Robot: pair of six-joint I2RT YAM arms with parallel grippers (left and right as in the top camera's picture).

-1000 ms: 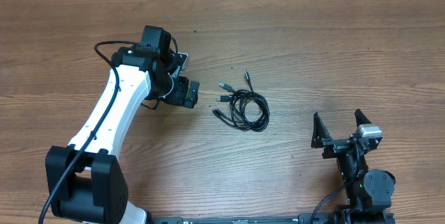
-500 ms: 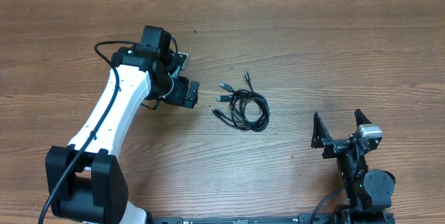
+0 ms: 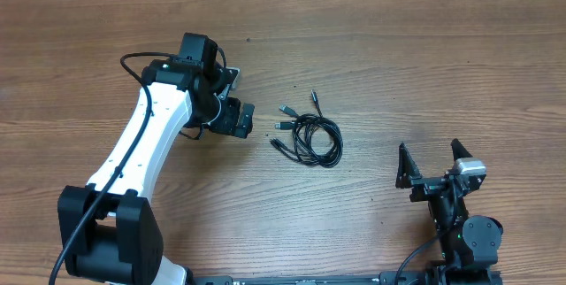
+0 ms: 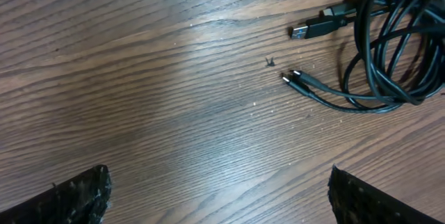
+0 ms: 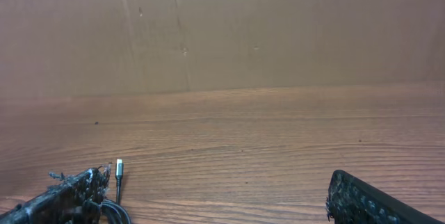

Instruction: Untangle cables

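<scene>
Overhead: cables [image 3: 309, 134] lie in loose loops mid-worktop [image 3: 398, 64]. Left end effector [image 3: 240, 99] spread, near them, apart. Right end effector [image 3: 433, 163] spread, well apart.
Left wrist: loops at upper right.
Right wrist: silver-tipped plug [image 5: 119, 167] just beside left finger.

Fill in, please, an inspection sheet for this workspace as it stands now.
Surface: wooden table, grain plainly visible.
Job's things: cables, thin black cords coiled in one loose bundle mid-table, with plugs sticking out toward the left arm.
Clutter: nothing seen.
Grippers: left gripper open, near the bundle but apart from it; right gripper open, farther off, holding nothing.
Cables: thick black arm wire looping off the left arm, away from the bundle.
Surroundings: plain brown wall behind the table.
</scene>
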